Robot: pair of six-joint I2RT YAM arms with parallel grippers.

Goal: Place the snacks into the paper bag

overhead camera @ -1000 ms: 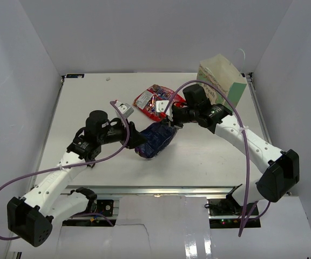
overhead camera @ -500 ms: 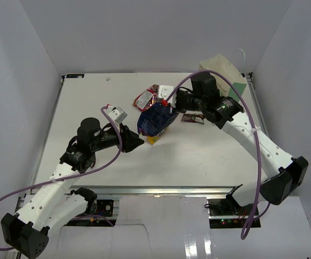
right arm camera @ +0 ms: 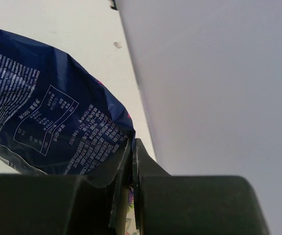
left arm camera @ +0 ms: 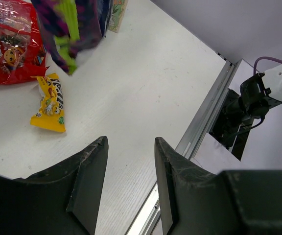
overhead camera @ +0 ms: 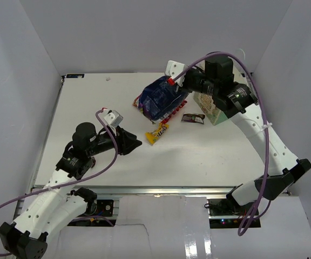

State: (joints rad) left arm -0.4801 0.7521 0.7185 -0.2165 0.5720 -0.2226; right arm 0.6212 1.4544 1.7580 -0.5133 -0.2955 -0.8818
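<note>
Jaws of the left gripper [overhead camera: 129,143] are held apart and empty, drawn back beside the yellow packet [overhead camera: 158,131]. The purple-blue bag [overhead camera: 161,99], clamped in the right gripper [overhead camera: 178,86], has been raised and carried toward the paper bag [overhead camera: 209,112]; insertion is judged next.

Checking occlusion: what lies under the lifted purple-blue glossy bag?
Below the purple-blue glossy bag, pinched by the right gripper, lies the large red crinkly candy bag, only its edges showing from above. Anything else beneath is hidden.
</note>
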